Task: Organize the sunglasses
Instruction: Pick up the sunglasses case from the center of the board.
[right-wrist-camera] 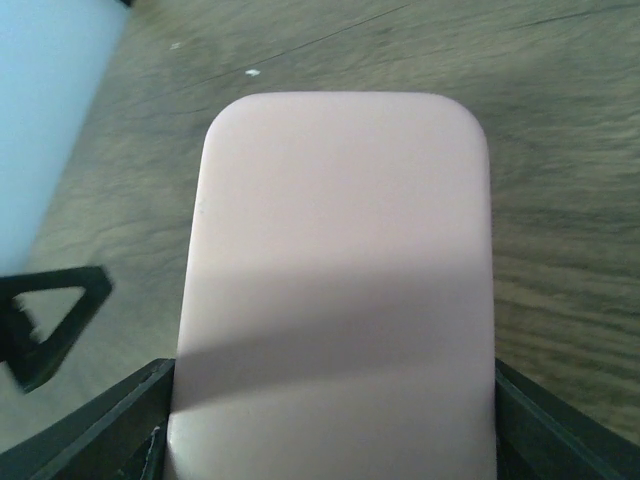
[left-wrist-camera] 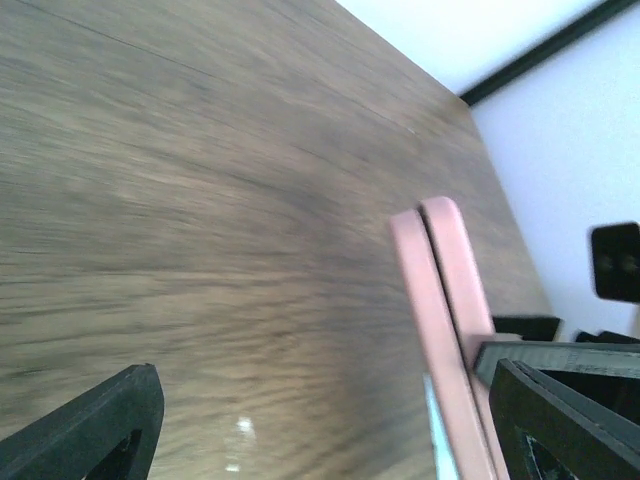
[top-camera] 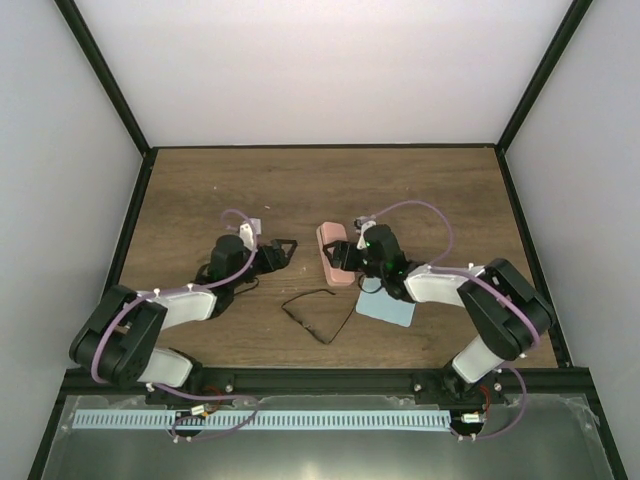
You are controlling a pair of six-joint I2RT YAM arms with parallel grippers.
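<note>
Our right pincer (right-wrist-camera: 330, 372) clamps the pink case (top-camera: 334, 256), the left pincer (top-camera: 282, 248) spread just left of it; we reckon prising it open comes next, then the sunglasses (top-camera: 305, 322).

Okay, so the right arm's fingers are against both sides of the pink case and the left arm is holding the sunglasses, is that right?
Not quite. The left gripper is open and holds nothing; the sunglasses lie on the table, nearer the arm bases, as the top external view shows. The right gripper does have its fingers against both sides of the pink case.
</note>
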